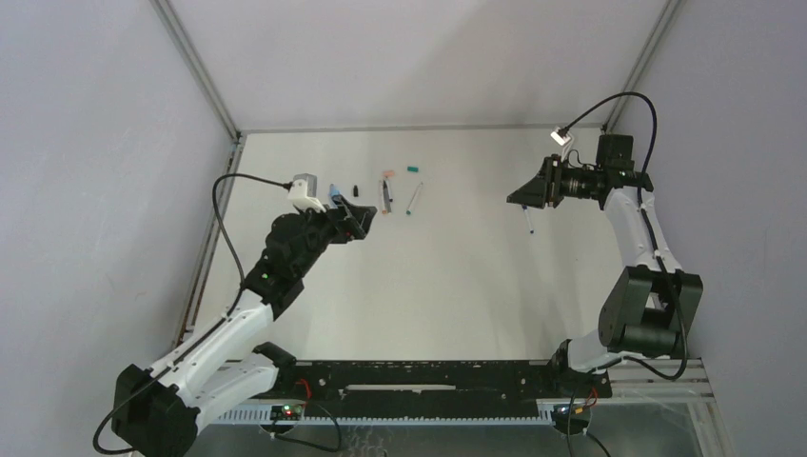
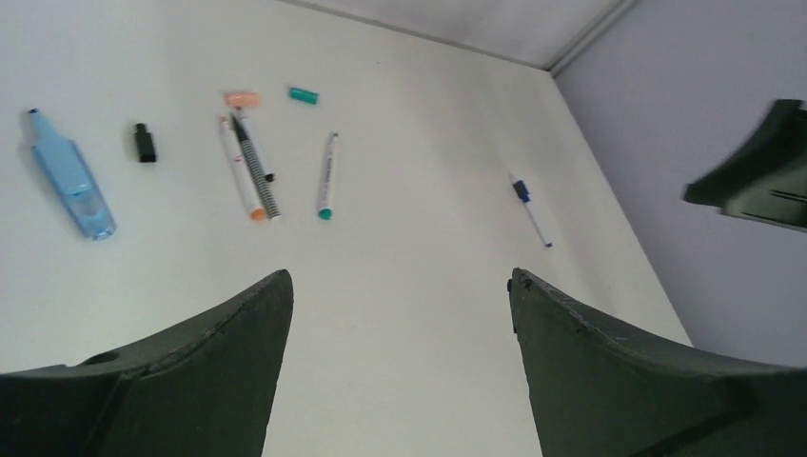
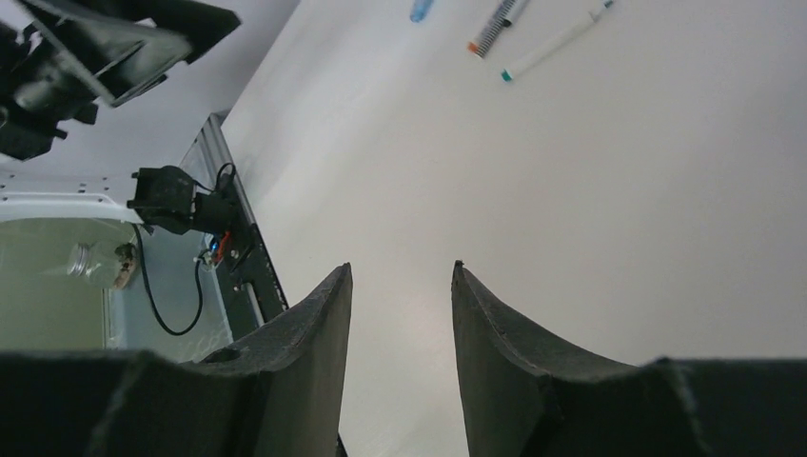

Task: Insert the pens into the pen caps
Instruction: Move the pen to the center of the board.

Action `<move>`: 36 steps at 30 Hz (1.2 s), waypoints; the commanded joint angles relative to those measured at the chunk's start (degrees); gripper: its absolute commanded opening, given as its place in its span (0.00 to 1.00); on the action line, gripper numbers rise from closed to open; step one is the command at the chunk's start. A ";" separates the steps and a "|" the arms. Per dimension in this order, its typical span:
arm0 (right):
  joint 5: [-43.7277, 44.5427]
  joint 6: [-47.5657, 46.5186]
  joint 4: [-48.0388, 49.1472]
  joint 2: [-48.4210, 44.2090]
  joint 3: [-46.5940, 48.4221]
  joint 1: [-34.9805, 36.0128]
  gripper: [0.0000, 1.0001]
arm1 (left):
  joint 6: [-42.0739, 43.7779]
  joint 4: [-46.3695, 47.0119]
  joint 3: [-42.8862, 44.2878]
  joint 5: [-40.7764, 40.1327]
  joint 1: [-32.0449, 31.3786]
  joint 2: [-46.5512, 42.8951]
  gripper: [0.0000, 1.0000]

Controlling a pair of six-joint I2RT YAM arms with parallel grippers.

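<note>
**Supervisor:** Where are you holding the left gripper (image 2: 400, 281)?

**Operator:** I'm hovering it on the near side of the teal-tipped pen (image 2: 326, 176). Its jaws are spread wide with nothing in them, and most of the row is showing beyond and left of the gap between the fingers.

**Supervisor:** What's lying there?

**Operator:** Well left of that pen, the light-blue pen (image 2: 71, 174), then a black cap (image 2: 144, 142). Just left of it, the orange-tipped pen (image 2: 242, 176) and the dark-barrelled pen (image 2: 259, 176) are lying side by side. Beyond it are the salmon cap (image 2: 242, 98) and the teal cap (image 2: 304, 94). I'm judging all of these still need pairing.

**Supervisor:** And to the right?

**Operator:** Well right of it, a white-and-blue pen (image 2: 530, 210) is lying alone. The right gripper (image 3: 402, 268) is hanging nearby, jaws partly apart and empty. I'm reading that pen as capped, though it's too small to be sure.
</note>
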 commanded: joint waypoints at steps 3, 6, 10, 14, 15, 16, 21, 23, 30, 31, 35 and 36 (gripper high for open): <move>-5.39 0.49 0.24 -5.46 0.04 0.52 0.50 | -3.13 -6.10 5.73 0.43 4.79 3.01 0.87; -6.34 1.52 0.43 -6.11 0.04 0.74 0.51 | -4.09 -7.90 6.41 0.79 7.15 4.20 0.87; -6.15 1.46 0.14 -6.43 0.03 1.26 0.52 | -4.52 -10.15 7.20 0.56 10.12 6.13 0.87; -5.64 1.22 0.05 -6.35 0.04 2.03 0.52 | -4.53 -13.15 9.41 -0.27 13.07 9.93 0.86; -5.53 1.17 -0.07 -6.35 0.04 2.29 0.52 | -4.53 -13.76 10.40 -0.38 13.63 11.13 0.86; -5.41 1.05 -0.09 -6.28 0.01 2.55 0.52 | -4.45 -14.05 11.07 -0.32 14.16 12.52 0.86; -4.58 0.37 -0.74 -6.26 -0.05 3.50 0.52 | -4.84 -18.03 17.19 -2.00 16.57 22.13 0.83; -4.36 0.16 -0.87 -6.17 -0.04 3.67 0.53 | -4.97 -21.80 21.30 -3.68 17.04 26.96 0.82; -4.00 -0.17 -1.15 -5.67 -0.05 3.69 0.53 | -2.14 -39.51 42.49 -9.17 17.36 47.93 0.80; -3.92 -0.19 -1.21 -5.58 -0.05 3.62 0.53 | -1.43 -40.74 44.99 -9.16 17.35 50.81 0.78; -3.65 -0.68 -1.56 -5.38 -0.05 3.45 0.53 | 0.01 -43.87 54.39 -6.28 17.79 60.04 0.64; -3.58 -0.71 -1.64 -5.31 -0.05 3.39 0.53 | 0.04 -44.71 56.19 -6.17 17.80 61.92 0.63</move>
